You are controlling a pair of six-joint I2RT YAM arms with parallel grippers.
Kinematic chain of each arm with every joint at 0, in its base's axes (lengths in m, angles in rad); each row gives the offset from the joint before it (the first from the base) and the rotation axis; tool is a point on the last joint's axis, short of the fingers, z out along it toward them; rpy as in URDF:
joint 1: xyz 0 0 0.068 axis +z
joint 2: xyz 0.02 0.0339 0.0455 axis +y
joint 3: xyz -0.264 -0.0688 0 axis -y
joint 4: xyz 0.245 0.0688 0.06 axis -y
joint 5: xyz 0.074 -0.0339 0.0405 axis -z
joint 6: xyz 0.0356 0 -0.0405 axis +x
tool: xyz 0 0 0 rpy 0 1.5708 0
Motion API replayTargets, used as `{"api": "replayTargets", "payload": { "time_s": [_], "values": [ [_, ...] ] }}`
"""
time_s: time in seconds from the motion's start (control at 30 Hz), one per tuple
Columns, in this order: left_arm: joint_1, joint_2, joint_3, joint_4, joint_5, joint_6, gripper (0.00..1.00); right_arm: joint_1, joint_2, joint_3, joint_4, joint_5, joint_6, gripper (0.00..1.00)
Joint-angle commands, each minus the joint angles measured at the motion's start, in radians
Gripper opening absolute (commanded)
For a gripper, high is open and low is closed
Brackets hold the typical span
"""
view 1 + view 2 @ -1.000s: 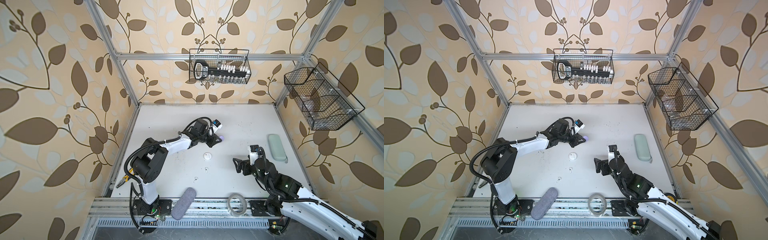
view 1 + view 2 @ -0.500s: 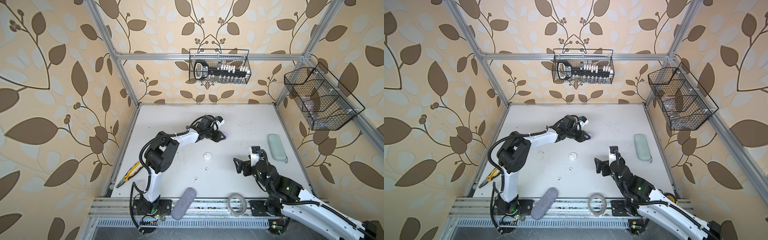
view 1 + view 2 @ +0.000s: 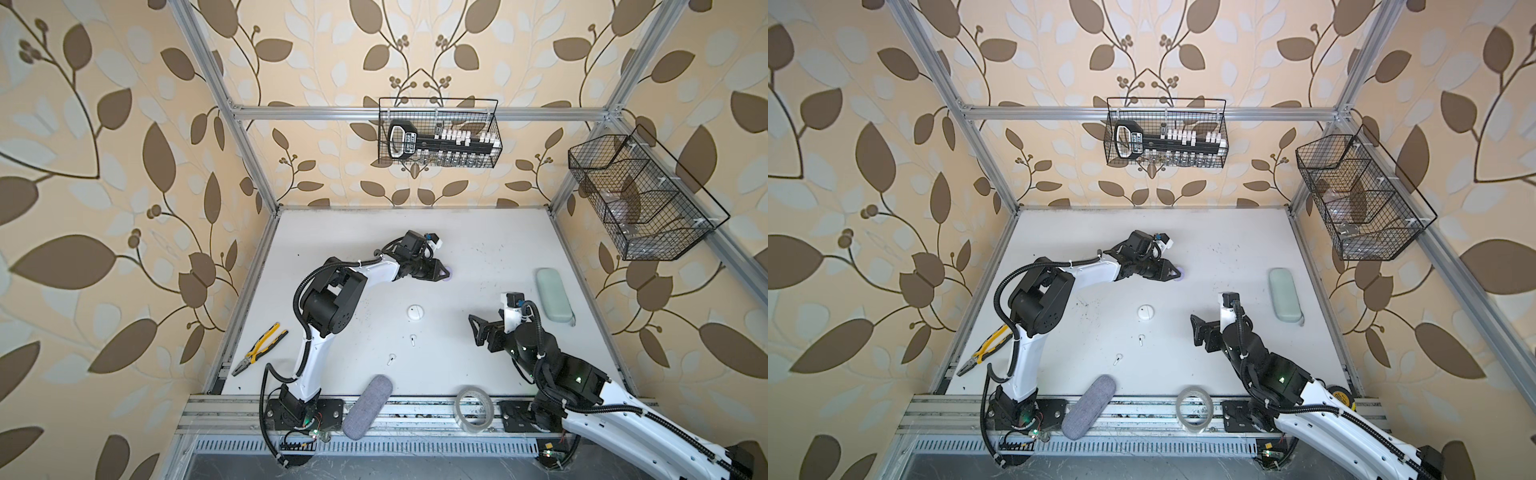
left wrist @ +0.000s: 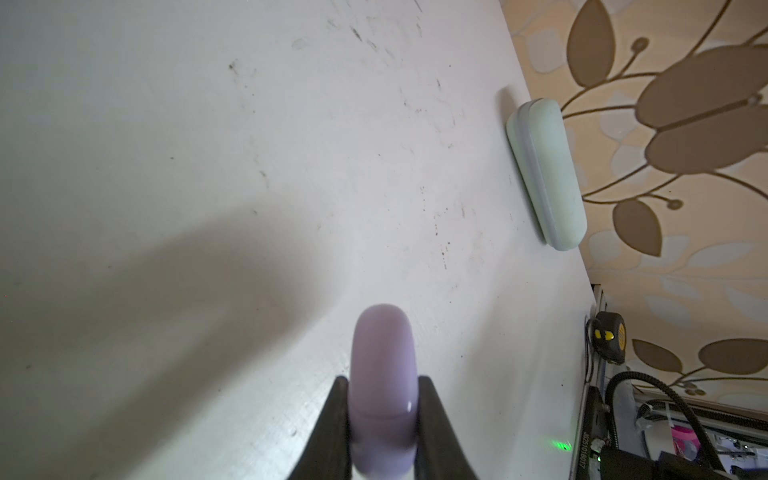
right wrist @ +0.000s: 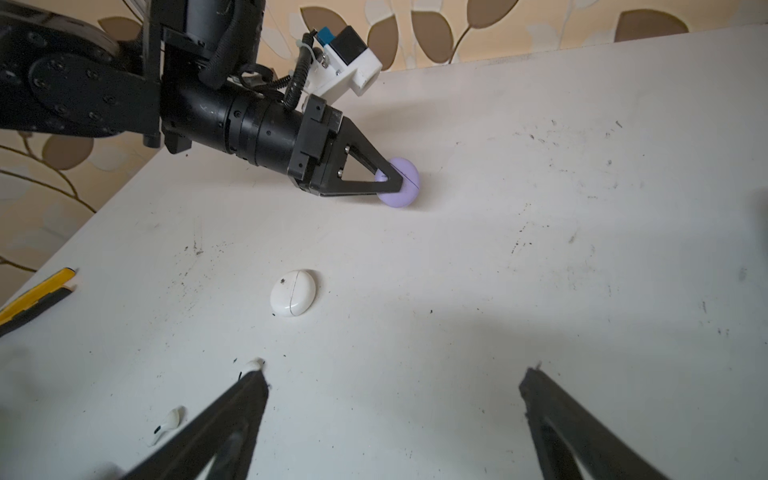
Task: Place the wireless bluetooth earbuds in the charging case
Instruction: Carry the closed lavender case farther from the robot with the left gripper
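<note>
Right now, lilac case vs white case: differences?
Colour: the lilac case is pale purple, the white case glossy white.
Grip: the lilac case is clamped in the left gripper; the white case lies free on the table.
Pose: the lilac case stands on edge, the white case lies flat.
Shared: both are round, closed pucks.

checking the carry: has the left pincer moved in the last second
Yes. In both top views the left pincer, shut on the lilac case, has shifted slightly right, toward the green case.
</note>
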Motion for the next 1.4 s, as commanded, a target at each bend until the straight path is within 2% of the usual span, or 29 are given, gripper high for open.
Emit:
{"api": "replayTargets", "payload": {
  "time_s": [0.0,0.13,0.47,1.07,1.37],
  "values": [
    [0.017,0.017,0.035,0.04,0.051,-0.086,0.0,0.038,-0.007,0.029,-0.076,0.046,0.034,0.95],
    [0.023,0.04,0.041,0.051,0.056,-0.12,0.0,0.133,-0.054,0.001,-0.05,0.131,0.025,0.96],
    [0.023,0.089,0.052,0.087,0.084,-0.198,0.0,0.196,-0.005,0.006,-0.029,0.179,0.019,0.97],
    [0.035,0.175,0.137,0.044,0.156,-0.232,0.0,0.209,0.033,0.014,-0.02,0.194,0.019,0.98],
    [0.036,0.186,0.139,0.034,0.163,-0.225,0.08,0.209,0.03,0.013,-0.023,0.2,0.022,0.98]
  ]
}}
